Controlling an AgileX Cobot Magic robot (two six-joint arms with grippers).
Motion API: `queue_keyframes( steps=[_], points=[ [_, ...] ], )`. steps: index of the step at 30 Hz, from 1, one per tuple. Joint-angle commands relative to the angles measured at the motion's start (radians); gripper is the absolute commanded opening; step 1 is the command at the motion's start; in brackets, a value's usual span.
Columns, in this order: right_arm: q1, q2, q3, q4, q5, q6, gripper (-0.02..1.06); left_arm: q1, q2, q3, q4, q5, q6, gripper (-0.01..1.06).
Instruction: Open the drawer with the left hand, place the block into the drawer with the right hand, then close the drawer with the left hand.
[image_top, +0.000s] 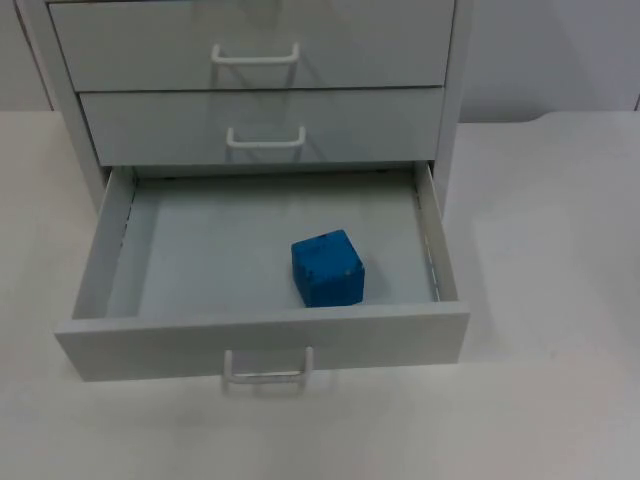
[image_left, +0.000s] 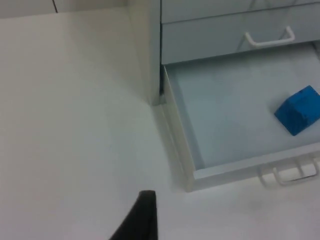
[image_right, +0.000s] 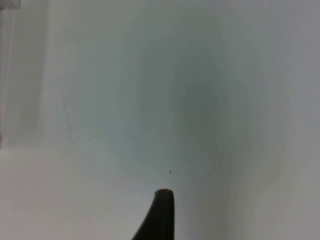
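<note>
Top view gives us the bottom drawer (image_top: 262, 262) pulled fully out of the white cabinet (image_top: 262, 60), with the blue block (image_top: 327, 268) resting on its floor near the front wall, right of centre. Our left gripper (image_left: 141, 220) hangs over bare table (image_left: 75, 125) left of the drawer, and our right gripper (image_right: 160, 215) over plain white surface; we cannot tell how far either pair of jaws stands apart.

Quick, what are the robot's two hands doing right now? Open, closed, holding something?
Left gripper: over the table left of the open drawer, holding nothing; open or closed cannot be told.
Right gripper: over bare table, holding nothing; cannot be told.
</note>
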Motion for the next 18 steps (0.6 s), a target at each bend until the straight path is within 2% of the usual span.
queue_keyframes(
  steps=[1,7,8,11,12,13,16,18],
  points=[
    [-0.008,-0.014,0.005,-0.005,-0.006,-0.007,0.78,0.003,-0.006,0.004,-0.032,0.003,0.013,0.88],
    [-0.008,-0.014,0.005,-0.005,-0.006,-0.007,0.78,0.003,0.096,0.002,-0.131,-0.002,0.099,0.31],
    [-0.008,-0.014,0.005,-0.005,-0.006,-0.007,0.78,0.003,0.096,0.002,-0.131,-0.002,0.099,0.31],
    [-0.008,-0.014,0.005,-0.005,-0.006,-0.007,0.78,0.003,0.19,0.002,-0.222,-0.002,0.266,0.01],
    [-0.008,-0.014,0.005,-0.005,-0.006,-0.007,0.78,0.003,0.217,0.002,-0.264,-0.002,0.341,0.0],
    [-0.008,-0.014,0.005,-0.005,-0.006,-0.007,0.78,0.003,0.217,0.002,-0.264,-0.002,0.341,0.0],
    [-0.008,-0.014,0.005,-0.005,-0.008,-0.007,0.78,0.003,0.322,0.002,-0.399,-0.036,0.459,0.0],
    [-0.008,-0.014,0.005,-0.005,-0.008,-0.007,0.78,0.001,0.384,0.002,-0.409,-0.059,0.52,0.0]
  ],
)
